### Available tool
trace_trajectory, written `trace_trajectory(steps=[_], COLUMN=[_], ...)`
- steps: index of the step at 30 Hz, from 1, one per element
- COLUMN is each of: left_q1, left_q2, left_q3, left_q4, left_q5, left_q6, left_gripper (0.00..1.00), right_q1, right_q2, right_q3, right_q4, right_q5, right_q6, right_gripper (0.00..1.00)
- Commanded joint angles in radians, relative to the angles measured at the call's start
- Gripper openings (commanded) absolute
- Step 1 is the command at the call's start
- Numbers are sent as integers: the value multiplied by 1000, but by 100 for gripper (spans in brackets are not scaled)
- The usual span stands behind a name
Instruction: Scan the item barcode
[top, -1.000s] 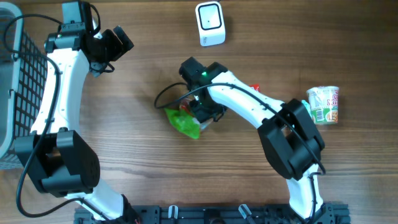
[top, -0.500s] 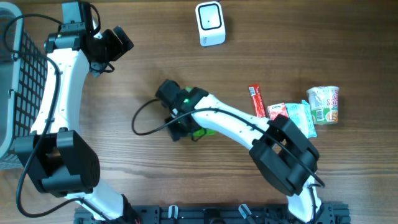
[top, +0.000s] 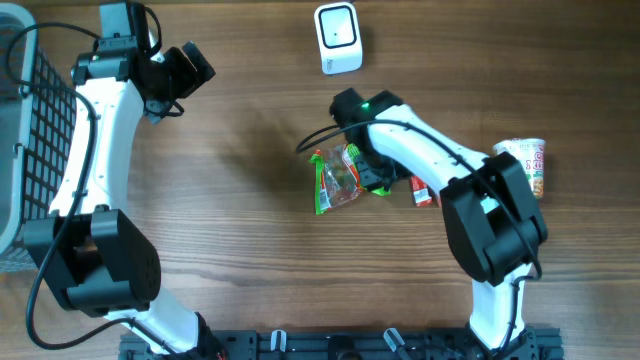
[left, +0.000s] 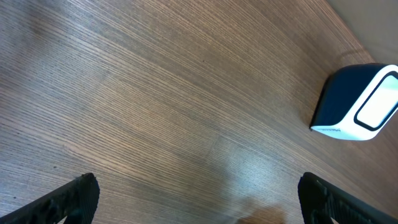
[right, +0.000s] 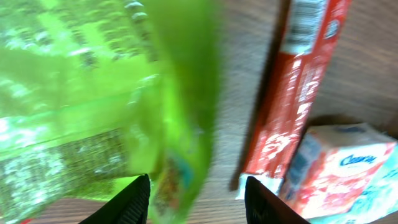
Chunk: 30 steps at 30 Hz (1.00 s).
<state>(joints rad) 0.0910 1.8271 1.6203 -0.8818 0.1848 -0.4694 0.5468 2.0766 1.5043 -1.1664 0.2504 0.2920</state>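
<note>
Green snack bag (top: 336, 180) is at the part-open right jaws over the middle of the tabletop (top: 230, 260), below the white scanner (top: 338, 38). A red stick pack (top: 424, 190), carton (right: 339, 165) and cup (top: 524, 166) crowd its right. Left jaws gape empty.

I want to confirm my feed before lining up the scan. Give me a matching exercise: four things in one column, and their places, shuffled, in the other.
Things:
1. scanner
2. green snack bag
3. wire basket
4. noodle cup

Places:
A. far left of the overhead view
B. between the fingers of the right end effector
C. far right of the overhead view
D. top centre, standing alone

Pairs: 1-D, 2-B, 3-A, 4-C
</note>
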Motion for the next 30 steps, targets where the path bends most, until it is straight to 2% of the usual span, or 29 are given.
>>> trace_trajectory(steps=[1,4,6,8,10,14,17,22,23,24,26,27,28,29,30], left_q1=[4,4,4,4,4,4,4,4,4,4,4,4,4,4,4], left_q2=[0,0,0,0,0,0,0,0,0,0,0,0,0,0,0], left_q3=[3,3,3,3,3,3,3,3,3,3,3,3,3,3,3], left_q4=[1,1,1,1,1,1,1,1,1,1,1,1,1,1,1], left_q5=[5,5,5,5,5,5,5,5,5,5,5,5,5,5,5], left_q6=[-2,-2,-2,-2,-2,-2,-2,-2,-2,-2,-2,-2,-2,-2,-2], left_gripper=[100,100,100,100,100,100,100,100,100,100,100,100,100,100,100], right_q1=[-5,-5,-5,-5,-5,-2,-2,-2,0,0,0,-1,-1,-3,-6], right_q2=[-54,-119,-135,-133,-133,-132,-132,-130,-130,-130,-130,-130,-130,-130,-133], right_q3=[71,91,91,81,45,-61,-186,-323,-330,-331,-331,-331,-330,-330,-327], right_q4=[2,16,29,40,83,212,376,533,534,534,534,534,534,534,534], right_q5=[-66,-177,-327,-388,-383,-381,-379,-380,-379,-380,-380,-380,-380,-379,-382], right_q6=[-57,-56,-56,-52,-25,66,156,209,208,206,203,198,179,172,149], right_gripper=[50,58,77,86,99,99,100,99,96,85,32,25,11,4,8])
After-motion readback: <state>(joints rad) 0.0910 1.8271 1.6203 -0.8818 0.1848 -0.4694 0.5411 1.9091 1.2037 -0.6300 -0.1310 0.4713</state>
